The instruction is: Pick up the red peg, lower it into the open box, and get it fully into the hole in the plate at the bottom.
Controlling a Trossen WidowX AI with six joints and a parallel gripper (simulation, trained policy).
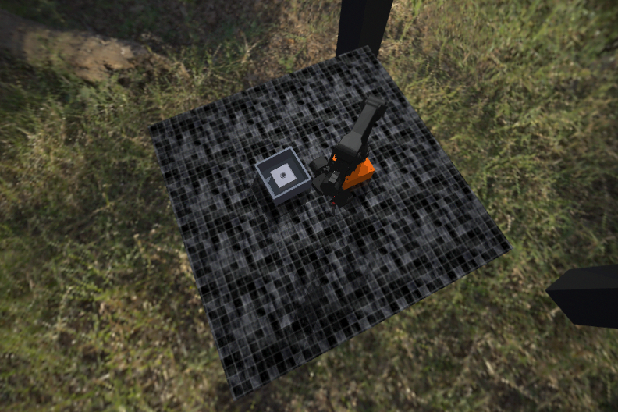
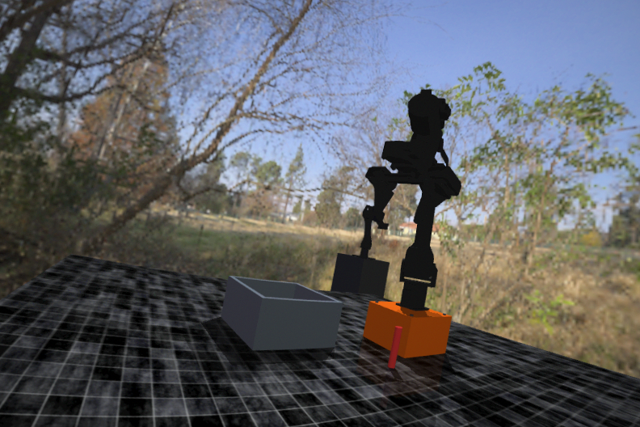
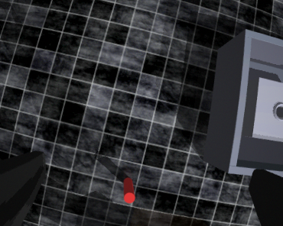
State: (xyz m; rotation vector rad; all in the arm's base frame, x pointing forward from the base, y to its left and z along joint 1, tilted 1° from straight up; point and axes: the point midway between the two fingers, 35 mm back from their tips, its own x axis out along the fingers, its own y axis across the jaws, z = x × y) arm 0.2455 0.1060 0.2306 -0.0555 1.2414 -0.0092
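The red peg (image 1: pixel 333 203) (image 2: pixel 394 348) (image 3: pixel 128 191) stands upright on the table, in front of the orange base. My gripper (image 2: pixel 397 213) (image 3: pixel 150 172) is open and empty, high above the table. In the wrist view the peg shows low in the frame, between the wide-apart fingers but far below them. The open grey box (image 1: pixel 294 194) (image 2: pixel 300 326) (image 3: pixel 228 103) stands to one side of the peg. In its bottom lies the pale plate (image 1: pixel 275 178) (image 3: pixel 269 92), and its round hole (image 1: pixel 283 175) (image 3: pixel 281 111) is empty.
The orange base (image 1: pixel 360 178) (image 2: pixel 426 334) stands close behind the peg. The box's raised walls are near the peg. The dark gridded table (image 1: pixel 224 257) (image 2: pixel 103 360) bears them all. A second dark arm on a dark block (image 2: pixel 359 277) shows far behind.
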